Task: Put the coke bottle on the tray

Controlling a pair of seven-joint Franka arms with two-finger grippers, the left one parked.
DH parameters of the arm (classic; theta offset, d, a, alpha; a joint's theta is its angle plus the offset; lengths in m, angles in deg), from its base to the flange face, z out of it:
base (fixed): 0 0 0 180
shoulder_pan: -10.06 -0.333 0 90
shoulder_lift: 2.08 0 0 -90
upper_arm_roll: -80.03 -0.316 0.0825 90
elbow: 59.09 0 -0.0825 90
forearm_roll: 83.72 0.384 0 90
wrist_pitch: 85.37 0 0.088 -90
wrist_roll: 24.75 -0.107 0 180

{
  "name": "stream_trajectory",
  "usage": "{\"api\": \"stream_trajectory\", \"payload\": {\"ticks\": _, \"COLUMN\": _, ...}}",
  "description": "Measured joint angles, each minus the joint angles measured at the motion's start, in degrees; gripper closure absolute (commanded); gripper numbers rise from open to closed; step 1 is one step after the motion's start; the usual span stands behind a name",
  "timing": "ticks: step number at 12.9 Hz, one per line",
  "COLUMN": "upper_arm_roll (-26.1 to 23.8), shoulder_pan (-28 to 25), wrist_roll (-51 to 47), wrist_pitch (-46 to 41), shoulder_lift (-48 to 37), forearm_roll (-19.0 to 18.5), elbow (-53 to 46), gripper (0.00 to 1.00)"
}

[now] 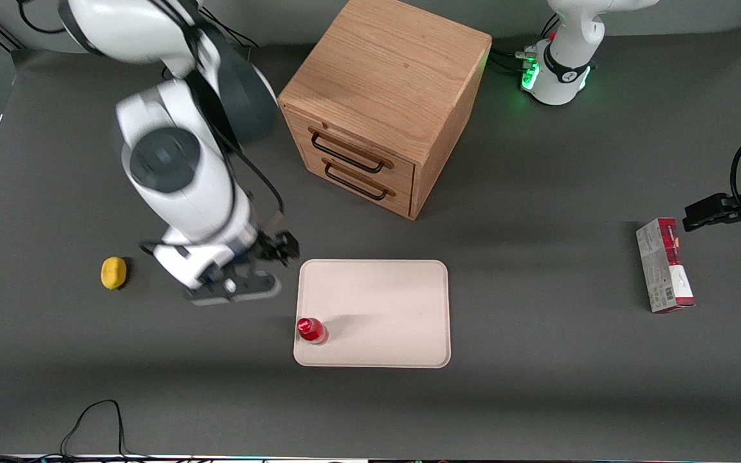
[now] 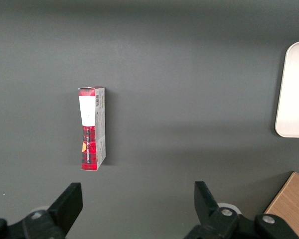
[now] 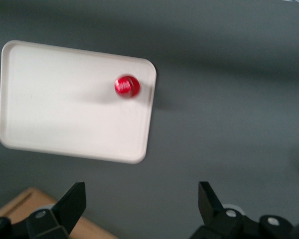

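The coke bottle [image 1: 311, 330], small and red with a red cap, stands upright on the cream-white tray [image 1: 377, 308]. It is in the tray's corner nearest the front camera, toward the working arm's end. In the right wrist view I see the bottle's cap [image 3: 127, 86] from above, close to the tray's rim [image 3: 148, 114]. My gripper [image 1: 242, 273] is open and empty. It hangs above the table just off the tray's edge, toward the working arm's end and farther from the front camera than the bottle. Nothing is between its fingers in the right wrist view [image 3: 141, 194].
A wooden two-drawer cabinet [image 1: 377, 109] stands farther from the front camera than the tray. A yellow lemon [image 1: 113, 272] lies toward the working arm's end. A red-and-grey carton [image 1: 664, 265] lies toward the parked arm's end. It also shows in the left wrist view [image 2: 92, 128].
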Motion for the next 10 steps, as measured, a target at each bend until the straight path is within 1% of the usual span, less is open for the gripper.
{"api": "stream_trajectory", "payload": {"ticks": 2, "upper_arm_roll": 0.3, "shoulder_pan": 0.7, "wrist_roll": 0.0, "wrist_pitch": -0.9, "shoulder_lift": -8.1, "forearm_roll": 0.3, "elbow": 7.9, "gripper": 0.0}}
{"api": "stream_trajectory", "payload": {"ticks": 3, "upper_arm_roll": 0.5, "shoulder_pan": 2.0, "wrist_roll": 0.3, "wrist_pitch": -0.8, "shoulder_lift": -12.4, "forearm_roll": 0.9, "elbow": 12.8, "gripper": 0.0}}
{"api": "stream_trajectory", "payload": {"ticks": 6, "upper_arm_roll": 1.4, "shoulder_pan": 8.9, "wrist_roll": 6.6, "wrist_pitch": 0.6, "shoulder_lift": -23.1, "forearm_roll": 3.0, "elbow": 25.2, "gripper": 0.0}}
{"api": "stream_trajectory", "payload": {"ticks": 8, "upper_arm_roll": 1.7, "shoulder_pan": 14.0, "wrist_roll": 10.5, "wrist_pitch": 1.7, "shoulder_lift": -27.6, "forearm_roll": 3.5, "elbow": 30.7, "gripper": 0.0}}
{"api": "stream_trajectory", "payload": {"ticks": 10, "upper_arm_roll": 2.1, "shoulder_pan": 17.3, "wrist_roll": 14.5, "wrist_pitch": 2.3, "shoulder_lift": -30.6, "forearm_roll": 3.8, "elbow": 35.0, "gripper": 0.0}}
